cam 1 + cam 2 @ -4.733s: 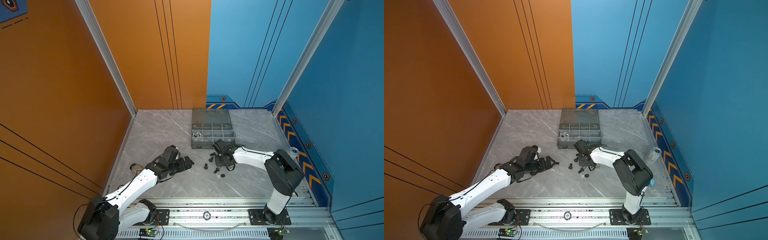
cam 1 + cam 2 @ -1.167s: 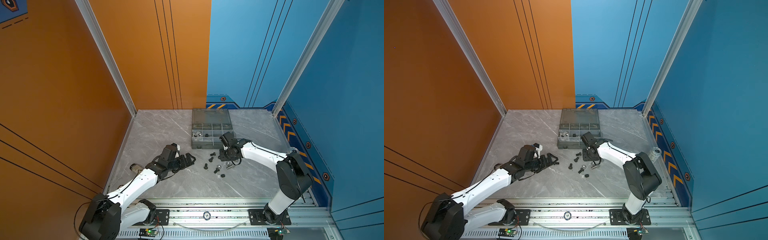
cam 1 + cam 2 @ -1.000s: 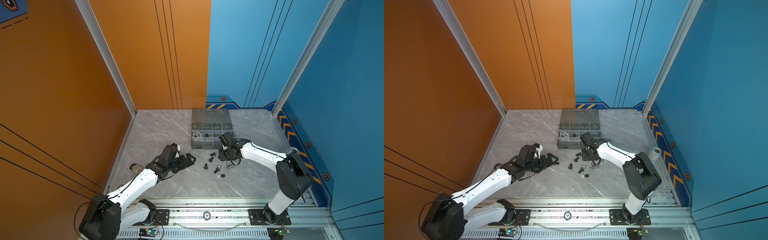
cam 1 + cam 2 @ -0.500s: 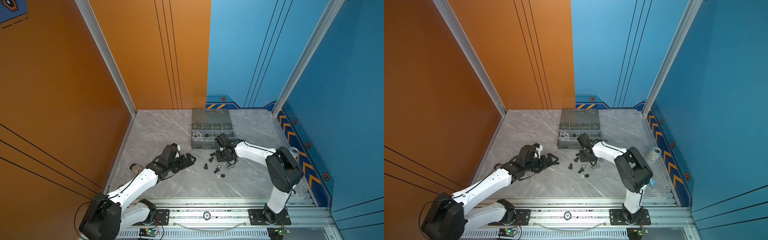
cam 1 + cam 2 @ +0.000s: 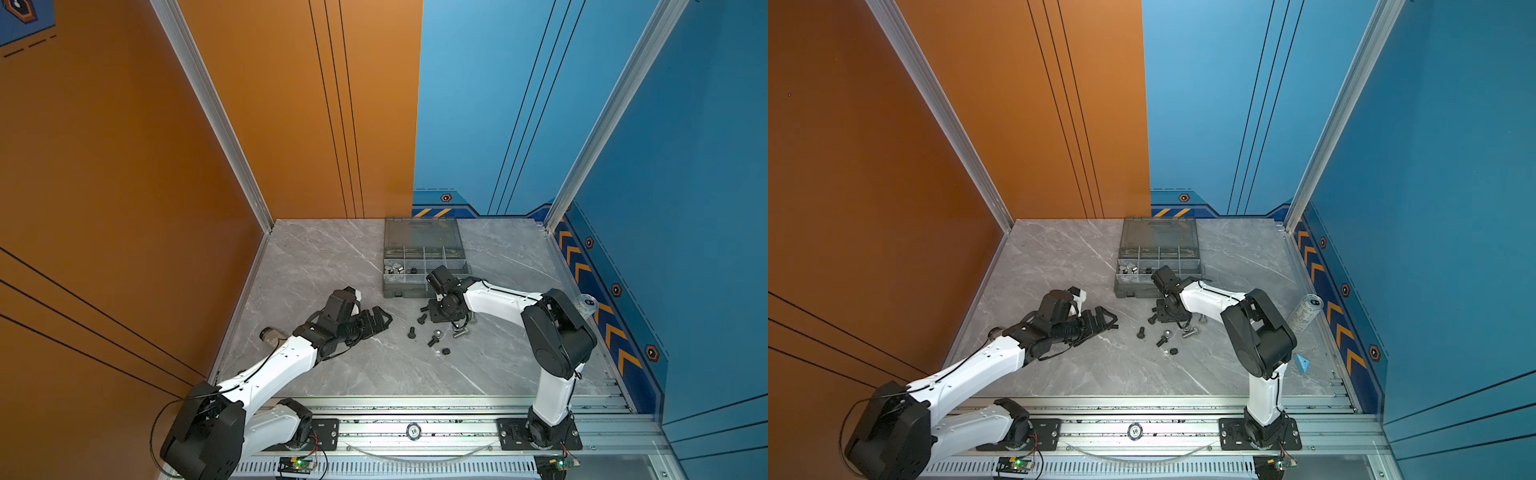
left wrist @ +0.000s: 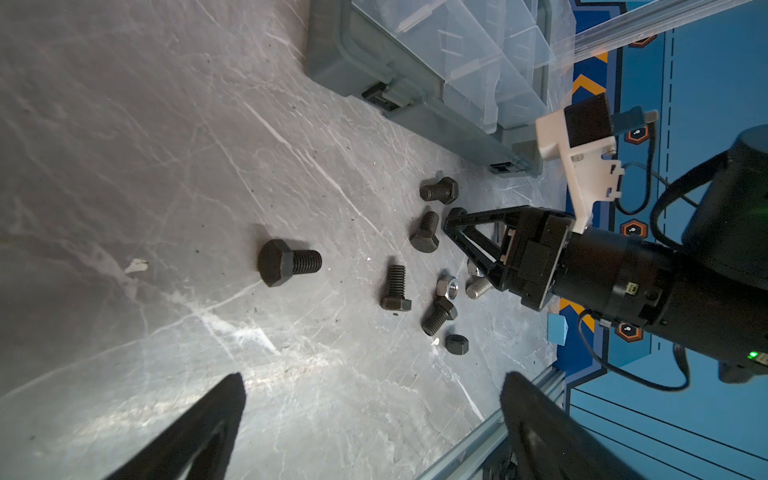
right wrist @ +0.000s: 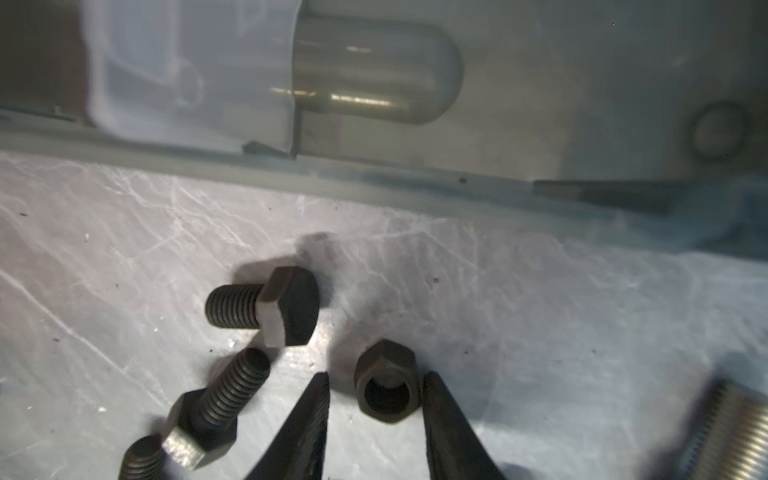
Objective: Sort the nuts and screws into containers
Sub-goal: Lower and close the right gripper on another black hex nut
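Lying on the surface (image 7: 540,311) near the organizer box (image 7: 415,174), the black nut (image 7: 386,384) is straddled by the right claw (image 7: 376,376), jaws apart, unclamped; closed off-centre, it could be squirted out.

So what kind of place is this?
Probably a robot practice booth. Two white-and-black robot arms sit on a silver metal rail, orange panels and blue panels wall in a grey marble-look tabletop, and black hex bolts lie near a smoky grey plastic organizer box.
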Available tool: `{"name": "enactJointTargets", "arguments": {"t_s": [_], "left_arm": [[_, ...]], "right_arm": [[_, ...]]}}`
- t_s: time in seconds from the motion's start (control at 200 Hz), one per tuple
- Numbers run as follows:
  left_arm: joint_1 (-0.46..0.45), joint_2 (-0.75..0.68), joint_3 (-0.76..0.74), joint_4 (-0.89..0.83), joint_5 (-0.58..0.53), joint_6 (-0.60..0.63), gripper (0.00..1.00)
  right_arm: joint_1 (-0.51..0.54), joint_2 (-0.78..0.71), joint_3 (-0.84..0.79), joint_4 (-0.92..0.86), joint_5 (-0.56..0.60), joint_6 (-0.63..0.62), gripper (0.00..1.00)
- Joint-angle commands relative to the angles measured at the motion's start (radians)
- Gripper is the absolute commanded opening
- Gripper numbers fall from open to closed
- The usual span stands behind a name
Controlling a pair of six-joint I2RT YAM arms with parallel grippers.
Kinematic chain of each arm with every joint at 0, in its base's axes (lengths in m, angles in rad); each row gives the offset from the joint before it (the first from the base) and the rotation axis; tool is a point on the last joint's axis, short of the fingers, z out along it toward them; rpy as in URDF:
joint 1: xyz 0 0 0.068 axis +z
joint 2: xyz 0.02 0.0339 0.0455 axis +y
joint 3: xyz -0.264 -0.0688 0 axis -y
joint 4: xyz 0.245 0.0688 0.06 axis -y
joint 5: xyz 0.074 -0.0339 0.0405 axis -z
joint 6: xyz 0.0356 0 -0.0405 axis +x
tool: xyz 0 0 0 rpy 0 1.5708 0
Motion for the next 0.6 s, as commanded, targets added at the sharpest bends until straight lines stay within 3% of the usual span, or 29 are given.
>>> {"name": "enactJointTargets", "arguments": {"t_s": [0.0, 0.596], "left_arm": [[-0.010, 0.005, -0.007, 0.013, 0.024, -0.002, 0.98], [-0.015, 0.004, -0.007, 0.017, 0.024, -0.005, 0.98]], "right_arm": [[0.006, 0.024, 0.004, -0.005, 0.013, -0.007, 0.39], [0.007, 0.091, 0.014, -0.015, 0.037, -0.015, 0.33]]}}
